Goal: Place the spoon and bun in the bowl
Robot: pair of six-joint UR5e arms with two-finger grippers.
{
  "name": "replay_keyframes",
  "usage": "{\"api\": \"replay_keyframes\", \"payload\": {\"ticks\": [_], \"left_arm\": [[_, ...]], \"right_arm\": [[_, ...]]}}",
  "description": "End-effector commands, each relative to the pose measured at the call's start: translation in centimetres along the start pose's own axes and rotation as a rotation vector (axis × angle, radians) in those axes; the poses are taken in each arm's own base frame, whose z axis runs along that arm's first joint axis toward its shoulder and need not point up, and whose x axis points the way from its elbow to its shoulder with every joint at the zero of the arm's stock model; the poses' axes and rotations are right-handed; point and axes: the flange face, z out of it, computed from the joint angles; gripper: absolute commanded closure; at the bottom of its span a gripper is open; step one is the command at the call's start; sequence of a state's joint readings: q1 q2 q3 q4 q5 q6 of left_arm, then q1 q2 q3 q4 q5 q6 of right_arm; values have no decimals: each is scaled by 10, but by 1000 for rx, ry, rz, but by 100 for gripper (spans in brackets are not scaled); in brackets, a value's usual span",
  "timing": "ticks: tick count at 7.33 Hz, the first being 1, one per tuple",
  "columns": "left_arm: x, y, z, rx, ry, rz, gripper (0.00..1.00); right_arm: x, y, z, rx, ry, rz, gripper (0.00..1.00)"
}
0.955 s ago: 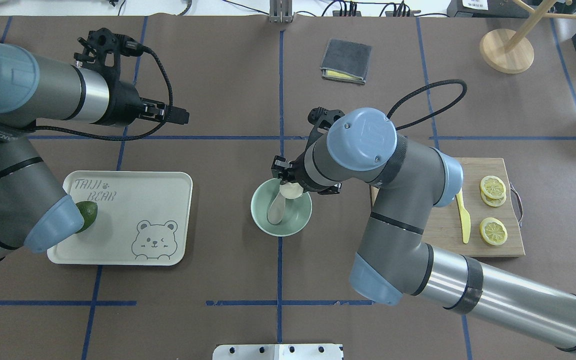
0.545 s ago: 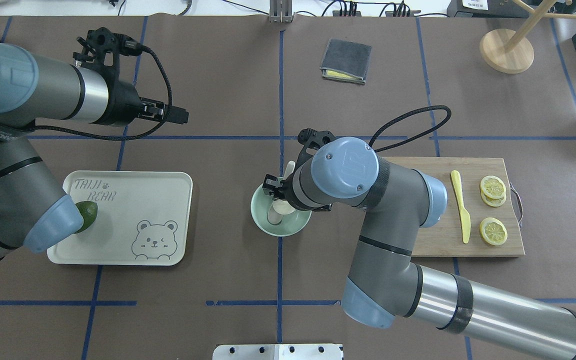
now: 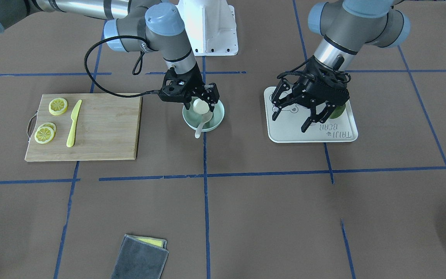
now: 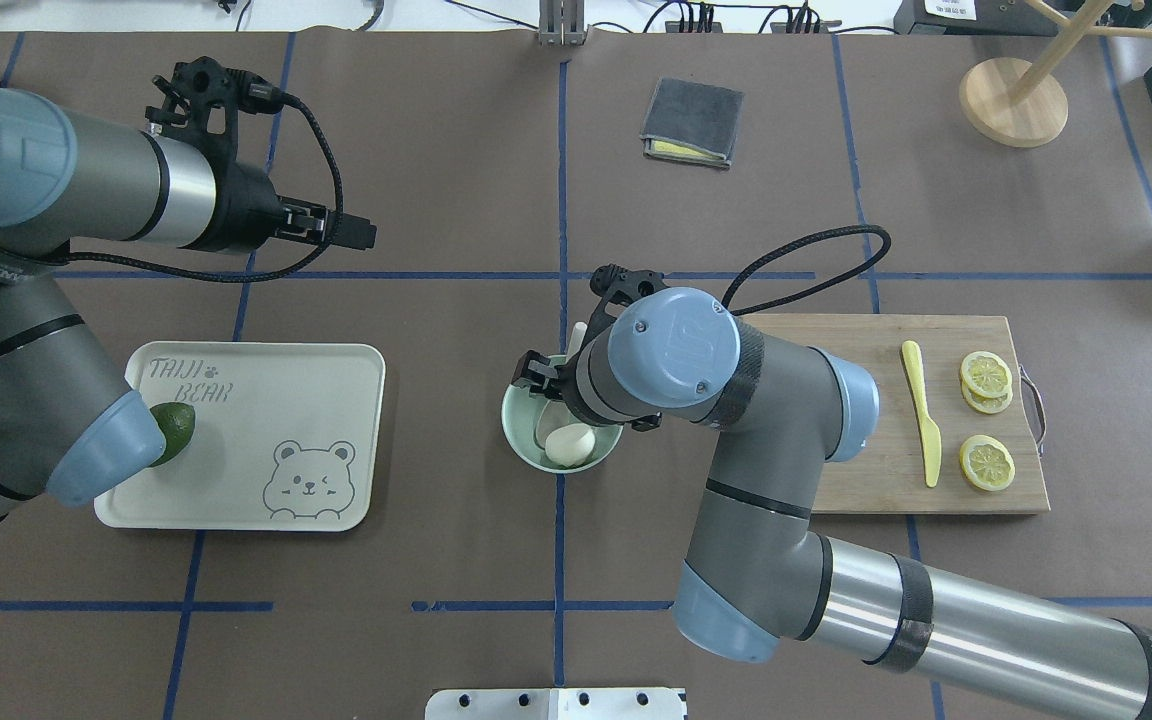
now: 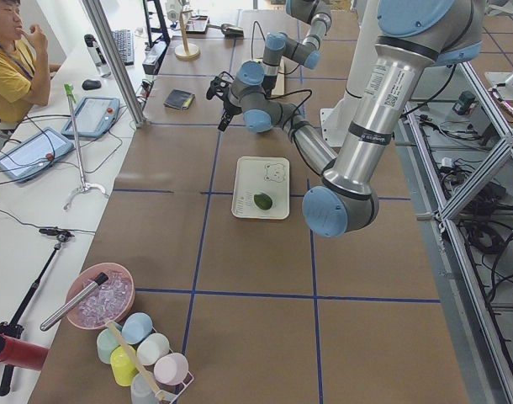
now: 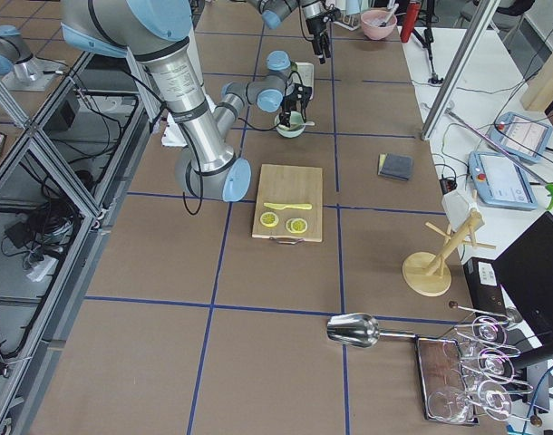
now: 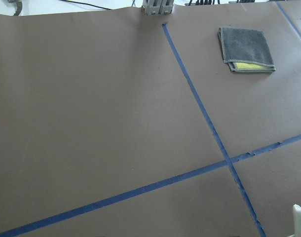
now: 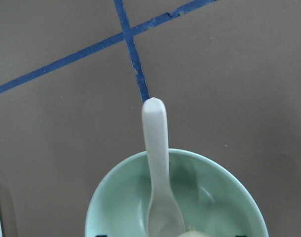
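- Overhead exterior hides the right gripper's fingertips from you under its own wrist. What you do see is the small white pleated steamed bun point(image 4: 570, 444) lying inside the round pale mint-green bowl point(image 4: 511, 430), at the side nearer the robot.
- The front-facing view fills that gap. The right gripper point(image 3: 199, 104) reaches down into the bowl with a finger on each side of the bun.
- In the right wrist view you see two dark fingertips at the bottom edge, far wider apart than the bun between them. The hand is spread and not squeezing it.
- That view also shows the off-white plastic soup spoon point(image 8: 155, 148) best. Its scoop is down in the bowl and its handle leans out over the rim, above the blue tape line point(image 8: 133, 59).
- The left gripper point(image 3: 289, 121) hangs above bare table beyond the cream bear-print tray point(image 4: 316, 400), fingers splayed, grasping nothing.
- Your count in the bowl is one spoon and one bun.
- You can also count one tray with one round green fruit point(image 4: 176, 430) on it.
- One bamboo cutting board point(image 4: 886, 495) carries one yellow plastic knife point(image 4: 921, 410) and three lemon slices point(image 4: 986, 463), two of them overlapping.
- One folded grey cloth point(image 4: 693, 120) lies well apart, on the far side of the table.
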State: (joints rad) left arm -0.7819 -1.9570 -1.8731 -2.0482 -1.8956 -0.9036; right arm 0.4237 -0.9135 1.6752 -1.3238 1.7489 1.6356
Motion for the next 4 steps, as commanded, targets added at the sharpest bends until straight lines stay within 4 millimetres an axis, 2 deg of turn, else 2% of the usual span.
{"api": "replay_keyframes", "payload": {"ticks": [1, 2, 3, 4], "left_arm": [[-22, 13, 8, -26, -36, 38, 13], [-46, 28, 13, -53, -73, 87, 13], [-77, 22, 4, -47, -112, 135, 13], [-134, 16, -15, -50, -184, 225, 12]], "right_arm": [[9, -12, -34, 13, -49, 0, 0], [51, -41, -54, 23, -36, 15, 0], [77, -82, -75, -8, -27, -22, 0], [117, -140, -98, -21, 1, -20, 0]]}}
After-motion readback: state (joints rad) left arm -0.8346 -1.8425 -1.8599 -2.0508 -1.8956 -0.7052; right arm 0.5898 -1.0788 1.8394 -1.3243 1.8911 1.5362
